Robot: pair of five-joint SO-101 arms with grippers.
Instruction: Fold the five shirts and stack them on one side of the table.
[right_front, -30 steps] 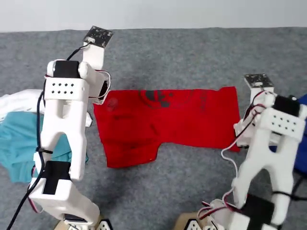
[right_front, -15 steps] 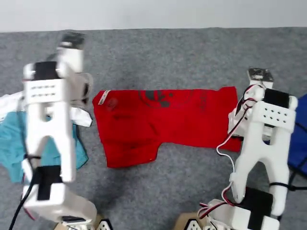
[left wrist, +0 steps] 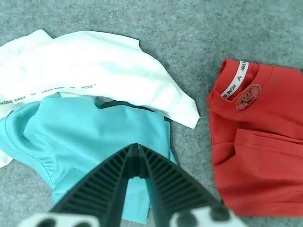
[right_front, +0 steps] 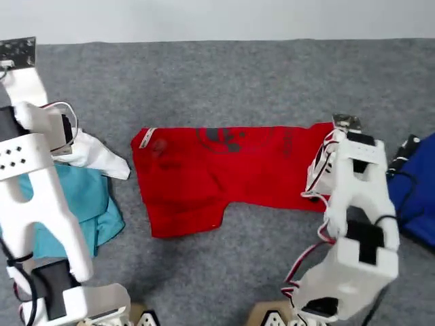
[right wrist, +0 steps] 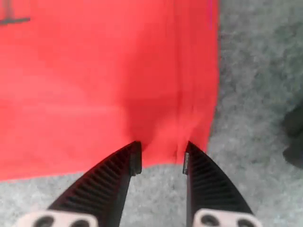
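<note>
**Operator:** Which shirt are you on?

**Me:** The red shirt (right_front: 224, 176). It lies flat in the middle of the table (right_front: 224, 81), with its collar end toward my left arm and its hem end toward my right. It looks partly folded lengthways, though I can't be sure. I judge the fold unfinished, because it is a long strip and not a packet.

**Operator:** And your grippers?

**Me:** My right gripper (right wrist: 162, 153) is down at the hem end with its jaws parted, one on each side of a small ridge of red cloth at the very edge. Nothing is pinched yet. My left gripper (left wrist: 138, 147) has its jaws pressed together on nothing. It hangs above the teal shirt (left wrist: 90, 137), which lies crumpled and partly under the white shirt (left wrist: 94, 71), just beside the red collar.

**Operator:** So what comes next?

**Me:** I'd say closing the right jaws on that ridge and catching every layer there. Then I carry the hem across toward the collar. The cloth is soft and will drag, so it needs lifting before the sweep. A one-handed fold may skew, so my left gripper would do better pinning the far end.

**Operator:** The rest?

**Me:** Teal and white sit in a heap on my left, and a blue shirt (right_front: 418, 190) lies at the table's right edge. By my reckoning, no stack is begun.
</note>
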